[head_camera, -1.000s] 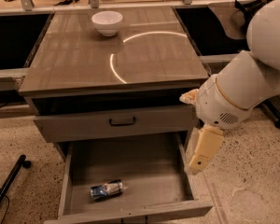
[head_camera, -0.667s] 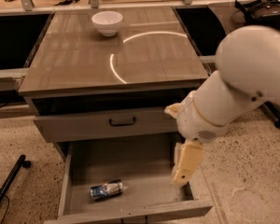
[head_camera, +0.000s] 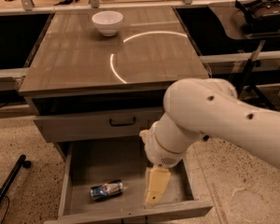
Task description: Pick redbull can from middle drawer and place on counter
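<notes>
The redbull can [head_camera: 107, 190] lies on its side on the floor of the open middle drawer [head_camera: 81, 164], toward the drawer's front left. My gripper [head_camera: 155, 189] hangs over the drawer's right part, just right of the can and apart from it, pointing down. The white arm [head_camera: 210, 120] reaches in from the right and hides the drawer's right side. The counter [head_camera: 74, 55] is above, glossy, with a bright curved reflection.
A white bowl [head_camera: 107, 22] stands at the back of the counter. A shut drawer with a black bar handle [head_camera: 122, 122] is above the open one. A black headset [head_camera: 263, 10] lies on a side table at the right. A black bar [head_camera: 7, 183] lies on the floor at the left.
The arm has swung left and down over the open drawer, bringing the gripper closer to the can. The can has not moved.
</notes>
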Controlling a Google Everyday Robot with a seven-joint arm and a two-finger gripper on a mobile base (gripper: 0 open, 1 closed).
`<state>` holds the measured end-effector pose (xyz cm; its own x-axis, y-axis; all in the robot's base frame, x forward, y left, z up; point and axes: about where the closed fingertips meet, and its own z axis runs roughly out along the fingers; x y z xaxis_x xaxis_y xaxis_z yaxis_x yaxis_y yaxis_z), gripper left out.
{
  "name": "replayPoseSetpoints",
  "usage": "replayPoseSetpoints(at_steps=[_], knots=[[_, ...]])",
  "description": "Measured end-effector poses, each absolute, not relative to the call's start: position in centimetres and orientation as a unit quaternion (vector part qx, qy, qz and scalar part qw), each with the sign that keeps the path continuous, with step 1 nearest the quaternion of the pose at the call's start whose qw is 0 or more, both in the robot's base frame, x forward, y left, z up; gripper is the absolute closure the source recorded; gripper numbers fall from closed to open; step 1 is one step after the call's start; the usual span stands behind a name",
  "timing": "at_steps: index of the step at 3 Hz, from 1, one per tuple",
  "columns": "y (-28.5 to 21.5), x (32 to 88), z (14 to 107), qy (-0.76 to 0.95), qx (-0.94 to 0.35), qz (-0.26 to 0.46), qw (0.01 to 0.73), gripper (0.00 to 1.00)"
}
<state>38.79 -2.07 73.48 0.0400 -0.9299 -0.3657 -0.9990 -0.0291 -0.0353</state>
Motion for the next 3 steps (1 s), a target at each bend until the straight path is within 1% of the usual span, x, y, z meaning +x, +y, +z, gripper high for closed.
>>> replayPoseSetpoints(at_steps=[1, 3], knots=[[1.1, 38.7, 69.8, 0.672, -0.71, 0.157, 0.141, 0.0], [1.1, 38.9, 68.7, 0.669, -0.71, 0.164, 0.147, 0.0]])
